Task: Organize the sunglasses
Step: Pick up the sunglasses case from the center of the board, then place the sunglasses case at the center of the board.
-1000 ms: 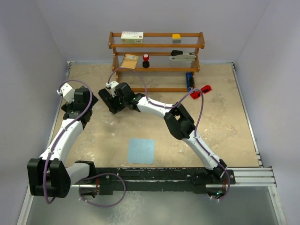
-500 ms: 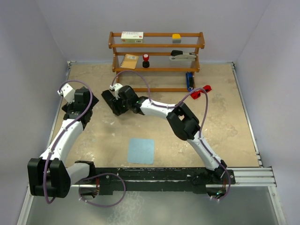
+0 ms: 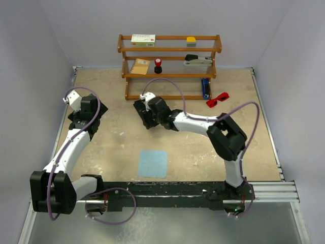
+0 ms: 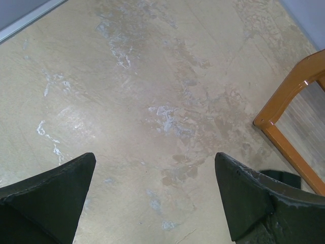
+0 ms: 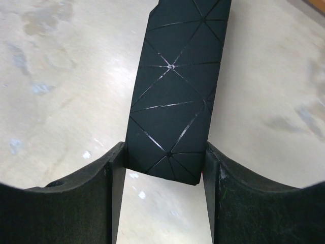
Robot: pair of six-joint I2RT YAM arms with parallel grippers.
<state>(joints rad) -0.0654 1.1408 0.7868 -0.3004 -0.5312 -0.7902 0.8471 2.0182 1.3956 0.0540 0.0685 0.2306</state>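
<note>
The right tool [image 5: 163,155] is clamping the black case [image 5: 177,86] by one end, likely bringing it to the sunglasses [image 3: 217,98], which are lying on the desk [image 3: 254,137] just right of the wooden shelf [image 3: 170,50]; the left tool [image 4: 153,157] is hovering wide apart, holding nothing. Since a second ago the case is travelling rightward toward the glasses, which are staying put.

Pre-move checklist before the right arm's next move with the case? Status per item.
1. Grip: right gripper shut on the black case, pinched from both sides: ok.
2. Case clear of the table: cannot tell.
3. Spare arm: left gripper open, nothing in it: ok.
4. Target: sunglasses on the table right of the shelf, neither arm touching them: ok.
5. The blue cloth apart from both arms: ok.
</note>
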